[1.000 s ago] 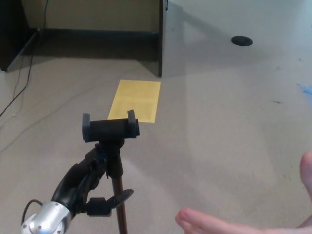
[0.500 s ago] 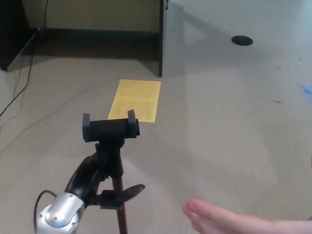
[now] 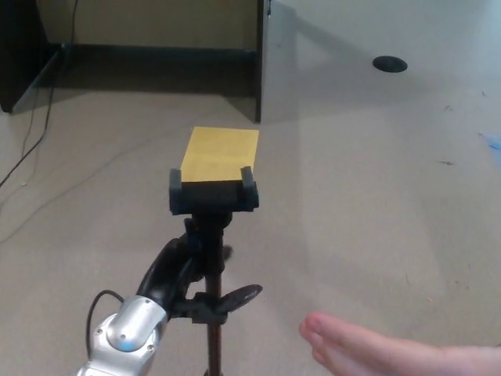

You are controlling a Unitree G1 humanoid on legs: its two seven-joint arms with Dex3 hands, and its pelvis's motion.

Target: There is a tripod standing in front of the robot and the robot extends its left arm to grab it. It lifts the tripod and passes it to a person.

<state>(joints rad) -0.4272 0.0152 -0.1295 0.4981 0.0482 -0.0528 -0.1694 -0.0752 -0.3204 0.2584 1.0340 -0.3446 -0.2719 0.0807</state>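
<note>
Nearest, a person's hand (image 3: 376, 348) reaches in from the right while the left hand (image 3: 184, 278) is starting to close its fingers (image 3: 235, 298) round the tripod (image 3: 213, 235) pole, below its clamp. This looks like the grasp: next, close the fingers round the pole. Farther off, a yellow sheet (image 3: 219, 153) lies on the floor (image 3: 376, 172).

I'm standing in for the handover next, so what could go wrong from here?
The left hand is still closing on the tripod's pole, under the heavy phone clamp, so it may tip. The person's hand waits low and to the side, not yet touching; an early release could drop it.
</note>
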